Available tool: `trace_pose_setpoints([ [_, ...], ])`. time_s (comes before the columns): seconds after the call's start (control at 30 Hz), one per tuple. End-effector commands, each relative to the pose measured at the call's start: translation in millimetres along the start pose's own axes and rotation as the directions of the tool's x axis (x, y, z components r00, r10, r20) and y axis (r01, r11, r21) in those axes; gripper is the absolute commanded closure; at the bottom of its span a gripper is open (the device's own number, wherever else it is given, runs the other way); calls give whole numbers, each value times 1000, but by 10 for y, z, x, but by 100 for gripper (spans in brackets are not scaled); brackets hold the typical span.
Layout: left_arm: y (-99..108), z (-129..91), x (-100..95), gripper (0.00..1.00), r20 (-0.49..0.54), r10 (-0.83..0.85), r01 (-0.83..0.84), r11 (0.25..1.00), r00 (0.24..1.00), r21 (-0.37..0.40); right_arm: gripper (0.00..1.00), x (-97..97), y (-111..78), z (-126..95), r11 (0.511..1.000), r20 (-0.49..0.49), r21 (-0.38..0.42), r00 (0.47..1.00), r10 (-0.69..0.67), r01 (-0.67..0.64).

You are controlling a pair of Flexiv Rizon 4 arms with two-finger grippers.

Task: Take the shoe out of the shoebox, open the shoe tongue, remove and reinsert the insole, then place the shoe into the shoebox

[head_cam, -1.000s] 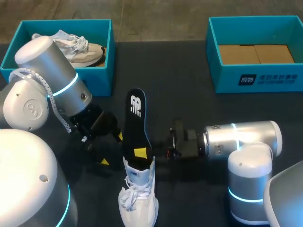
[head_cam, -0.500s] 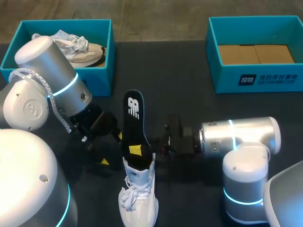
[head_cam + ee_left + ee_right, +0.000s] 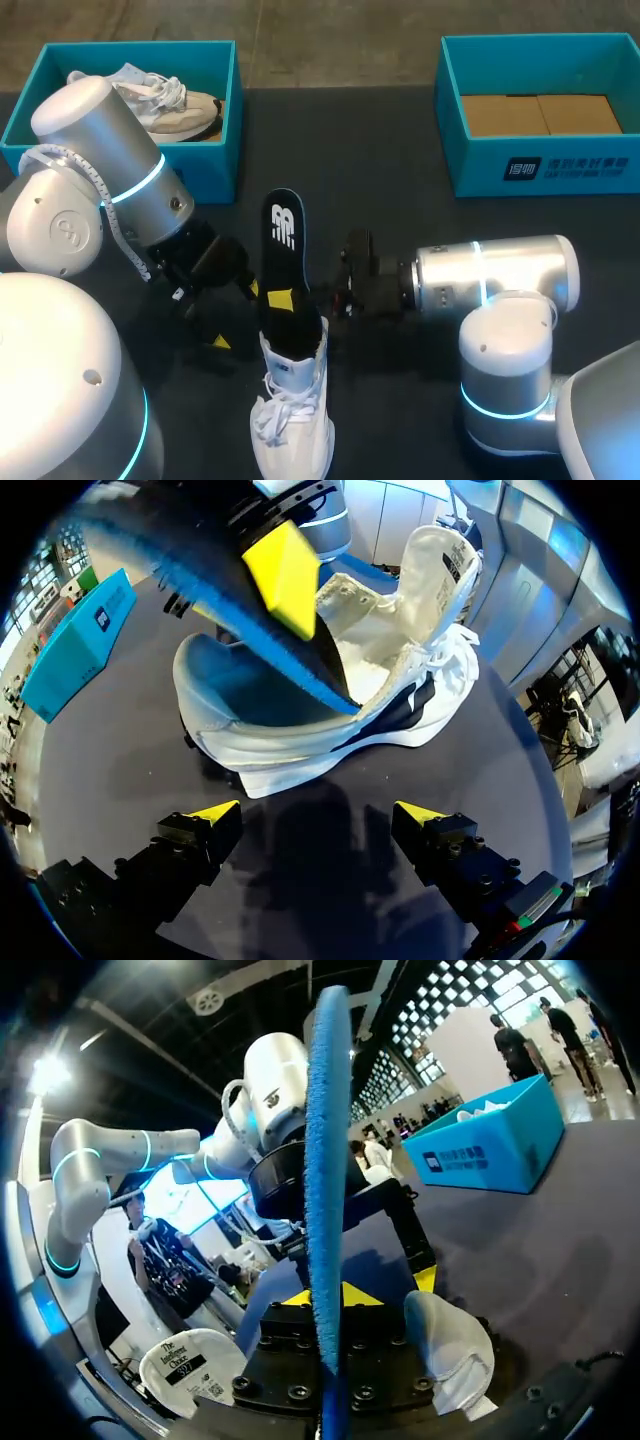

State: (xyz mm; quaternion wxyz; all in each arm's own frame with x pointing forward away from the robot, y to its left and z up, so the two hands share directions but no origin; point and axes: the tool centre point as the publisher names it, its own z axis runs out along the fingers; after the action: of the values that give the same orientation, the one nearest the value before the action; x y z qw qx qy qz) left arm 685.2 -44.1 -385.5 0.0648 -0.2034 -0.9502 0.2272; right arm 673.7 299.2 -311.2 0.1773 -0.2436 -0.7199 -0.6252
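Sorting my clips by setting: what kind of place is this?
Probably a robot test bench for handling shoes: dark table, teal shoeboxes, a white sneaker, its insole in the right gripper.

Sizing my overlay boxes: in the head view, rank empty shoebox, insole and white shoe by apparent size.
1. empty shoebox
2. insole and white shoe: look alike; the shoe runs off the view's edge, so unranked.

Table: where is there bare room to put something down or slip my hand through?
Biggest free patch: the table between the left shoebox and the right shoebox. A narrower strip lies between the right shoebox and the right arm. Crowded: around the white shoe, with the left pincer open beside it and the right pincer gripping the insole.
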Motion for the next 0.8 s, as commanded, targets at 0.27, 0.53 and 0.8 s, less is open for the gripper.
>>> trace_pose_setpoints([
  [0.27, 0, -5, 10, 0, 2, 1, -1, 1000, 1000, -1, 100, -43, -69, 2, 999, -18, 16, 999, 44, -43],
  [0.53, 0, -5, 10, 0, 2, 1, -1, 1000, 1000, -1, 100, -15, -150, -52, 997, -12, 32, 997, 72, -72],
  [0.8, 0, -5, 10, 0, 2, 1, -1, 1000, 1000, -1, 100, -28, -291, -31, 994, -19, 45, 994, 105, -104],
])
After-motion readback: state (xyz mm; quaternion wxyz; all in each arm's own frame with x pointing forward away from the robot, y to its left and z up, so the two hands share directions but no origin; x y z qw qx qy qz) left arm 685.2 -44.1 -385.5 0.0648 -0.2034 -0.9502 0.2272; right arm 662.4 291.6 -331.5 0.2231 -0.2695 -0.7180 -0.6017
